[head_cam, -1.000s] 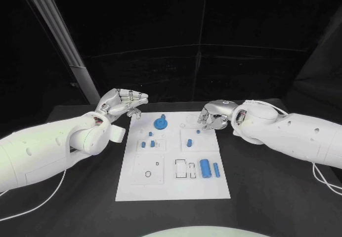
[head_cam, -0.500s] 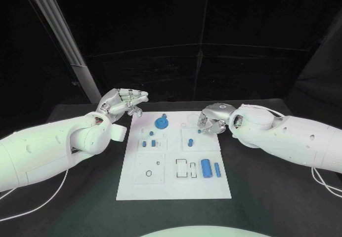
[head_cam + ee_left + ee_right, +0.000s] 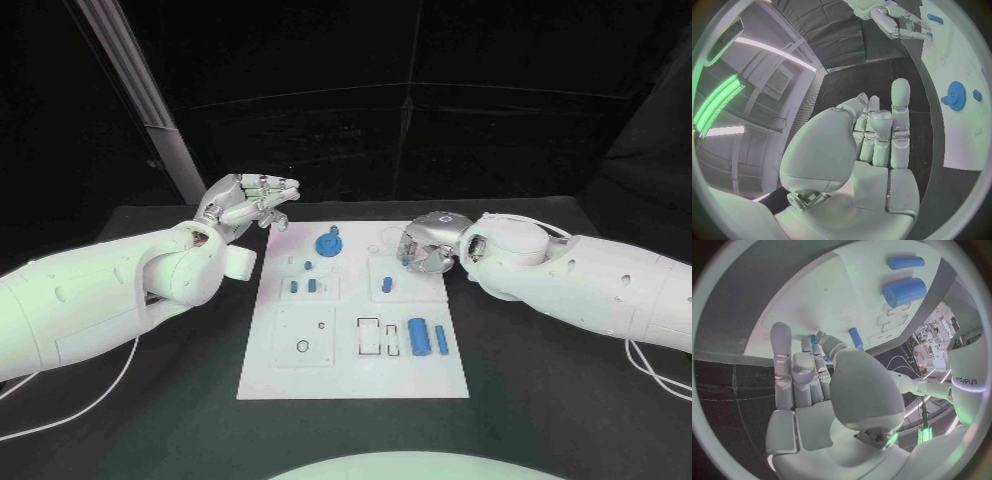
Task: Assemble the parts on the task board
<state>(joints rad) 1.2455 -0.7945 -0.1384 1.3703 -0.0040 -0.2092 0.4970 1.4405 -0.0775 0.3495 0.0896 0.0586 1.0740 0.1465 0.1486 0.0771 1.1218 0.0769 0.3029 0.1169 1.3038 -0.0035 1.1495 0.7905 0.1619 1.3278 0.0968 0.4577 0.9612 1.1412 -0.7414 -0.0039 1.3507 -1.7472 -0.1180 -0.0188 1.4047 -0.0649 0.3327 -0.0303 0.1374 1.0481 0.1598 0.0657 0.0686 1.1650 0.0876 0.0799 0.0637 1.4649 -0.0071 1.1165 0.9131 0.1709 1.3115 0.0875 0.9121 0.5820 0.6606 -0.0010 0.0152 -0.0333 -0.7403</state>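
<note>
Both hands hover by the white rectangular task board (image 3: 353,340), centre of frame.
Left hand (image 3: 248,203), upper left, is clenched on nothing; right hand (image 3: 427,243), fingers curled and grasping nothing, hangs over the board's upper right near small blue plastic parts (image 3: 421,337).

We see the white task board (image 3: 353,375) flat on the black surface (image 3: 548,390), blue gear (image 3: 329,245) at its far end, small blue pegs (image 3: 302,286) mid-board, two blue cylinders (image 3: 426,337) lying near-right.

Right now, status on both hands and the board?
Left hand off the board's far left corner, fingers curled, holding nothing. Right hand low over the white board, hold unclear. Blue gear untouched. Nothing blocking.
</note>
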